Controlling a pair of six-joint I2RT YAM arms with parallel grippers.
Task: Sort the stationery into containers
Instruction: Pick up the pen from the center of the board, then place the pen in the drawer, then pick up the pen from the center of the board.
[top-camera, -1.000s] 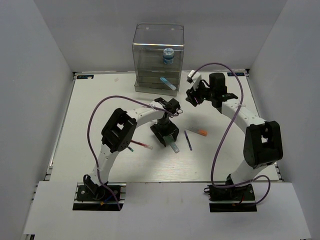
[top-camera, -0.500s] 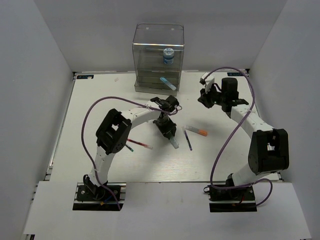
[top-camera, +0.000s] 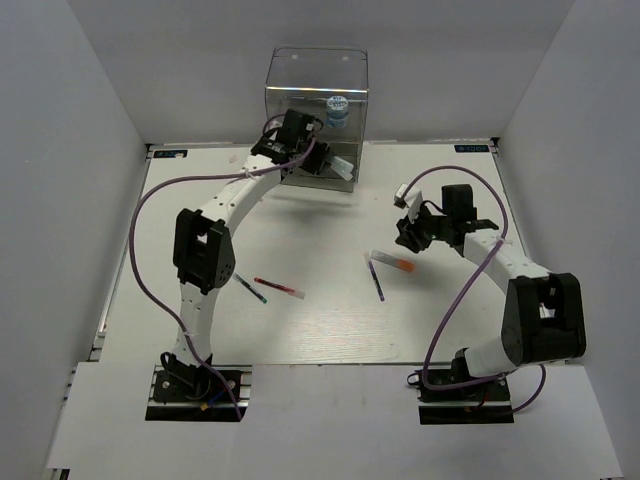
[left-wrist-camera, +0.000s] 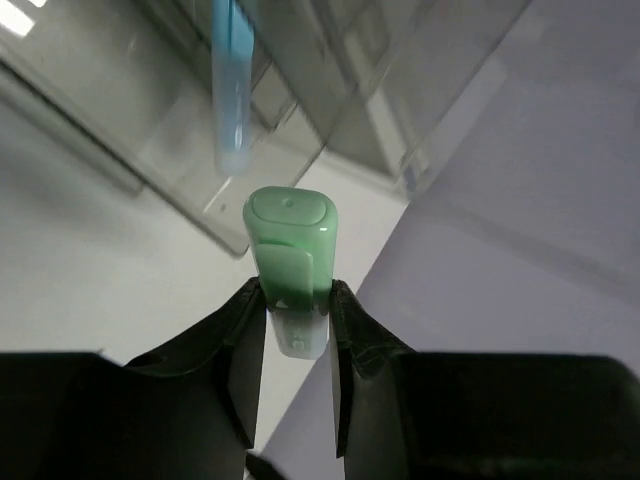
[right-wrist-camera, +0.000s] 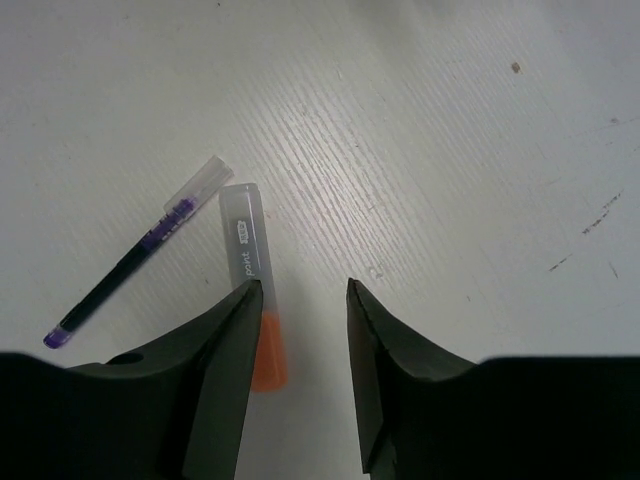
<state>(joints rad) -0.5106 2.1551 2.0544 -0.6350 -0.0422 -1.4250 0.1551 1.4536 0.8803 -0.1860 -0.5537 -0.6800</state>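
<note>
Left end effector (left-wrist-camera: 297, 318) clamped the green marker (left-wrist-camera: 290, 235) at the cabinet (top-camera: 310, 75) front, I judged for shelving. Right end effector (right-wrist-camera: 300, 340) hung parted over the orange-capped marker (right-wrist-camera: 246, 240), lining up.

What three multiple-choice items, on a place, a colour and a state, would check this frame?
1. Where is the left hand? A) at the clear cabinet B) beside the right hand C) down at its own base
2. What colour is the marker it holds? A) orange B) green C) red
3. How is the right hand? A) shut on a pen B) open, holding nothing C) out of view
Answers: A, the top view shows it reaching the cabinet front; B, a green cap sticks out between its fingers; B, its fingers stand apart above the table.
</note>
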